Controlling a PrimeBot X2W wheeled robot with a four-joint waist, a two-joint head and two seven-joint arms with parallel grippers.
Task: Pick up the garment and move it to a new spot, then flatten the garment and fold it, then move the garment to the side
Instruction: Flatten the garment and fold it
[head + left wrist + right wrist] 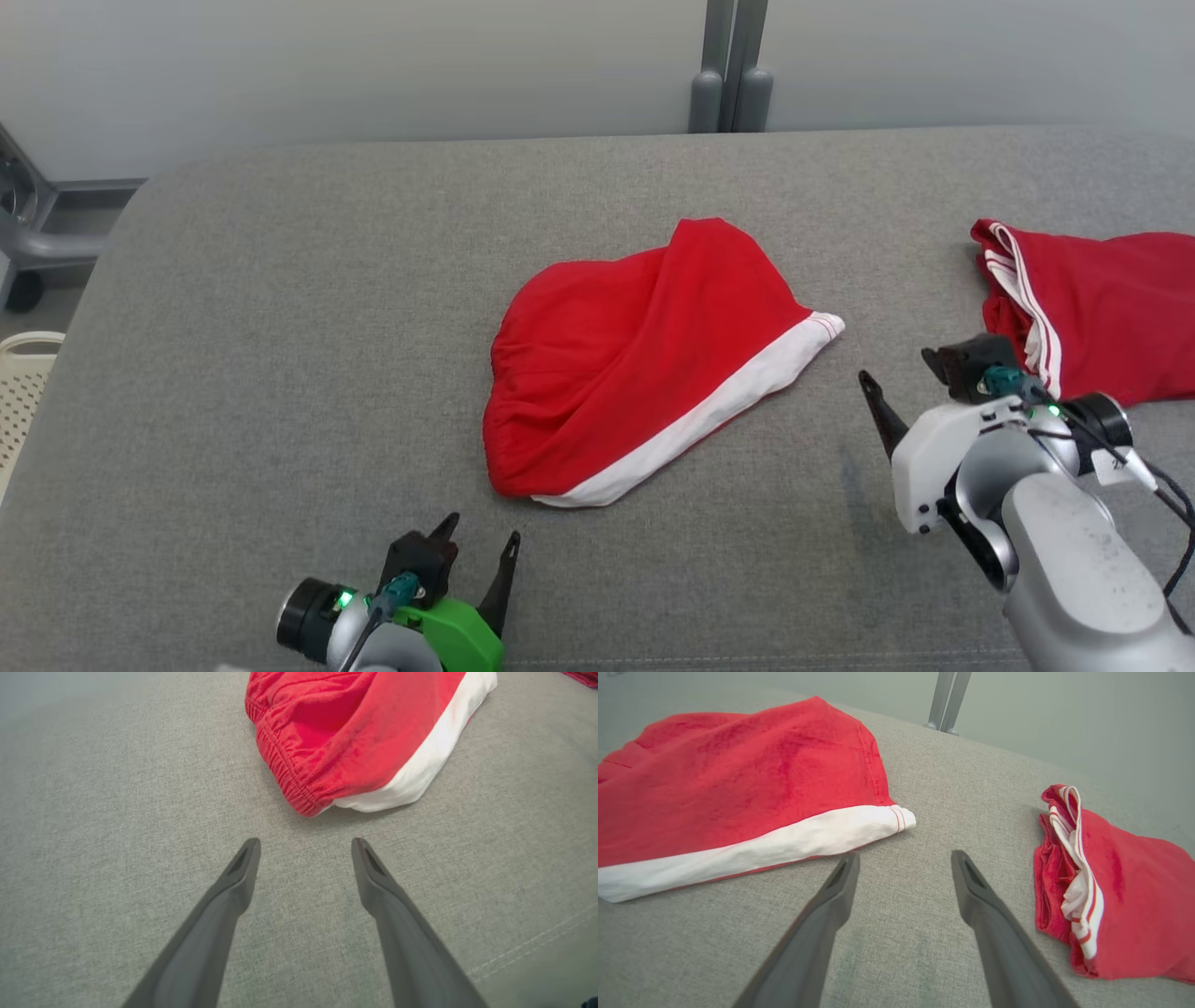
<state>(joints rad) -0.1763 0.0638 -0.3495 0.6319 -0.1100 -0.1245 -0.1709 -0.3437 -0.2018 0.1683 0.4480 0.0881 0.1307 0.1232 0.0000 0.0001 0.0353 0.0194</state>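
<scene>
A red garment (625, 355) with a white band along one edge lies folded in the middle of the grey table (280, 327). Its elastic waist corner (303, 802) is just ahead of my left gripper (306, 845), which stands open with nothing between its fingers, near the table's front edge (481, 541). My right gripper (901, 369) is open and empty too, to the right of the garment's white-banded tip (901, 819). In the right wrist view the garment (728, 788) lies at the left, a short way ahead of the open gripper (906, 856).
A second red garment (1092, 308) with white stripes lies folded at the table's right edge, close beside my right gripper (1111, 891). A pale basket (23, 383) stands off the table's left side. Grey posts (728, 65) rise behind the far edge.
</scene>
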